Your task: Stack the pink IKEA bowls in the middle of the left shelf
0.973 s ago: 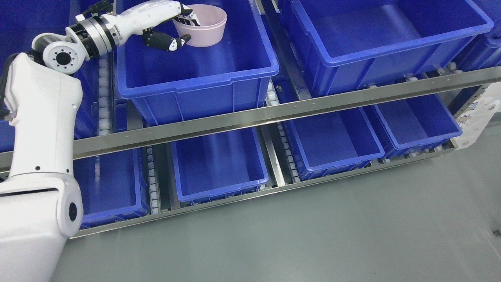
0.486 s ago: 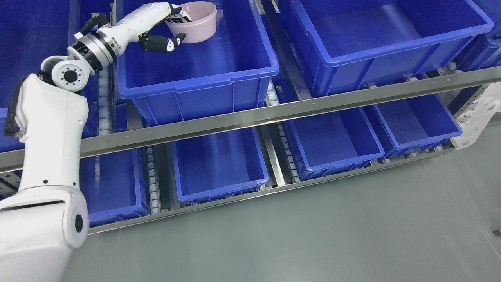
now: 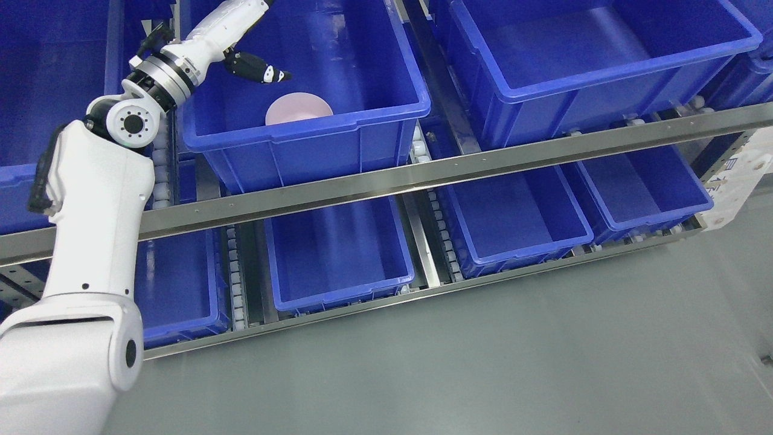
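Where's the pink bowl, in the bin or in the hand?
In the bin: the pink bowl lies in the blue bin by its front wall, apart from the left hand.

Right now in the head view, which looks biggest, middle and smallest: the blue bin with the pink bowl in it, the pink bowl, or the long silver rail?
1. Long silver metal rail
2. Blue plastic bin
3. Round pink bowl, partly hidden by the bin's front wall

Glossy white left arm [image 3: 96, 199]; silver wrist ring; black cable; black-and-white thumb on robot hand [image 3: 241, 36]
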Controlling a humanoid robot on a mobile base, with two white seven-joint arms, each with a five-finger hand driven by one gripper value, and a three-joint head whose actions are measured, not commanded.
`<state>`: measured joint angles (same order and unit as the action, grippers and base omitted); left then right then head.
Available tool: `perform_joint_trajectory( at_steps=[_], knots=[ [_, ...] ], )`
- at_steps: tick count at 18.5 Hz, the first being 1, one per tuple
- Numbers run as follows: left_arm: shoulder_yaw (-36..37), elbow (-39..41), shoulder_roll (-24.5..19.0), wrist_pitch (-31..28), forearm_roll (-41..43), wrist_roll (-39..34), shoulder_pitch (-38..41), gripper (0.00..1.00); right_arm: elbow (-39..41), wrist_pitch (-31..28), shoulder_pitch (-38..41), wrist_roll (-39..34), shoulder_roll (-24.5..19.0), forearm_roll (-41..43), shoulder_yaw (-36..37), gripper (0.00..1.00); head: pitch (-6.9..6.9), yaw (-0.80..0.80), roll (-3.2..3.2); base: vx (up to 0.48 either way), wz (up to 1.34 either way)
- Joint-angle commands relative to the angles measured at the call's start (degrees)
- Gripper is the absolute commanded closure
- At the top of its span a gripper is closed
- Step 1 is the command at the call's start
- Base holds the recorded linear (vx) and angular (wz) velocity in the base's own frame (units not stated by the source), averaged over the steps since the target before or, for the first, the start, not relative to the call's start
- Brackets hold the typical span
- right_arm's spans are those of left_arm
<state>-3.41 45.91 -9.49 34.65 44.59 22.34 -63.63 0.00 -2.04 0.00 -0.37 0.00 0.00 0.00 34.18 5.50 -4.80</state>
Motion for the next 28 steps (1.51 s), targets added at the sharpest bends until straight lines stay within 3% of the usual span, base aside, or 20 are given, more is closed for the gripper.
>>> perform_joint_trajectory(
  at_steps=[1,3,5,8,9,12,14,17,20,25,28],
  knots=[
    [-3.17,3.65,8.15,-2.90,-8.87,-0.54,-0.62,0.01,1.93,0.02,1.67,0.01,1.00,0.00,0.70,0.00,0.00,0.00,0.00,0.000,0.00],
    [-5.73,5.76,8.49,-7.21,-17.73,-0.98,-2.46,0.01,1.93,0.10,1.67,0.01,1.00,0.00,0.62,0.00,0.00,0.00,0.00,0.000,0.00],
    [-3.90,8.74,8.49,-14.57,-27.66,-4.65,-2.64,0.01,1.93,0.02,1.67,0.01,1.00,0.00,0.70,0.00,0.00,0.00,0.00,0.000,-0.01],
    [8.28,16.54,8.49,-23.11,-48.65,-15.36,0.67,0.00,1.93,0.10,1.67,0.01,1.00,0.00,0.62,0.00,0.00,0.00,0.00,0.000,0.00],
    [13.37,21.62,8.49,-25.14,-50.98,-17.31,4.61,0.00,1.93,0.02,1.67,0.01,1.00,0.00,0.70,0.00,0.00,0.00,0.00,0.000,0.00],
    [24.55,36.22,8.49,-25.60,-51.79,-18.30,16.30,0.00,1.93,0.10,1.67,0.01,1.00,0.00,0.70,0.00,0.00,0.00,0.00,0.000,0.00],
    [28.78,42.13,8.49,-24.99,-51.88,-18.30,20.10,0.00,1.93,0.10,1.67,0.01,1.00,0.00,0.62,0.00,0.00,0.00,0.00,0.000,0.00],
    [38.09,47.15,8.49,-22.45,-51.79,-17.77,26.34,0.00,1.93,0.02,1.67,0.01,1.00,0.00,0.62,0.00,0.00,0.00,0.00,0.000,0.00],
    [44.78,47.34,8.49,-20.59,-51.79,-17.68,33.02,0.00,1.93,0.10,1.67,0.01,1.00,0.00,0.62,0.00,0.00,0.00,0.00,0.000,0.00],
    [47.35,47.34,8.49,-17.87,-51.71,-16.01,41.56,0.00,1.93,0.02,1.67,0.01,1.00,0.00,0.70,0.00,0.00,0.00,0.00,0.000,0.00],
    [42.98,47.25,8.49,-15.94,-51.62,-16.19,44.89,0.00,1.93,0.02,1.67,0.01,1.00,0.00,0.62,0.00,0.00,0.00,0.00,0.000,0.00]
  ],
)
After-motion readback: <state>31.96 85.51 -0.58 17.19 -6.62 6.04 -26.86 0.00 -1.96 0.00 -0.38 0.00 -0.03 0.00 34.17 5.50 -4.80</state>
